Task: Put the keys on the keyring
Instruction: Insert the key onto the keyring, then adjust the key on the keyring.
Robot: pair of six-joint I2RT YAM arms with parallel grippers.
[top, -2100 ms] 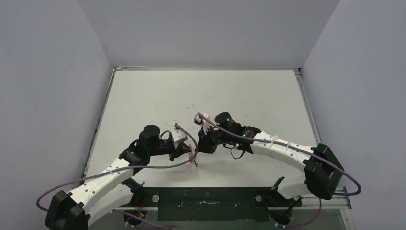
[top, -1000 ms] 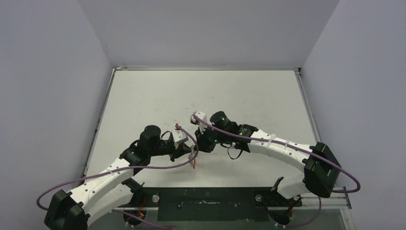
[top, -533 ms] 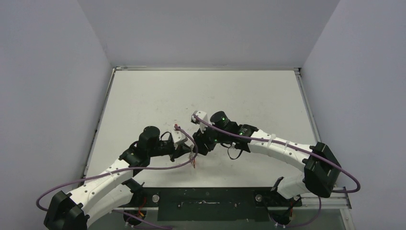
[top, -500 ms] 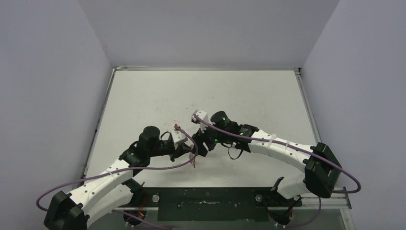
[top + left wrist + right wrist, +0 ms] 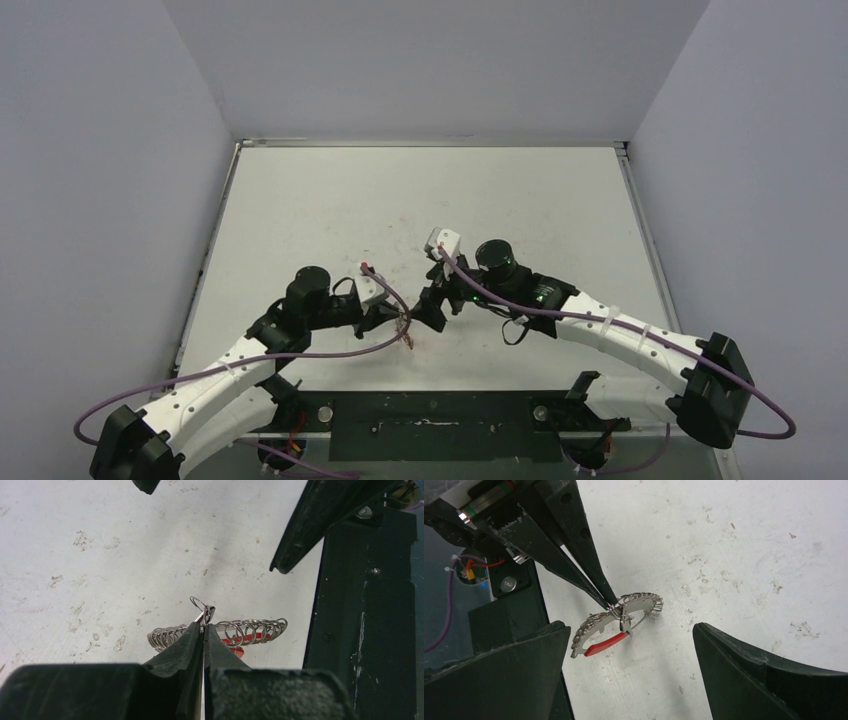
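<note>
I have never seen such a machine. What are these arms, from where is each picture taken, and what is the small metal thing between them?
Two robot arms, left and right, stand on a white table. One camera looks down from above; two more sit on the wrists, each showing its own black fingers. The left gripper is shut, pinching the keyring, a wire ring with a red sleeve and many small silver rings. The right gripper is wide open and empty, facing it. A small looped piece hangs by the pinch, perhaps a key.

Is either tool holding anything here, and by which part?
Left tool pinches the keyring by its thin wire, between the strung silver pieces. Right tool is open, holding nothing.
</note>
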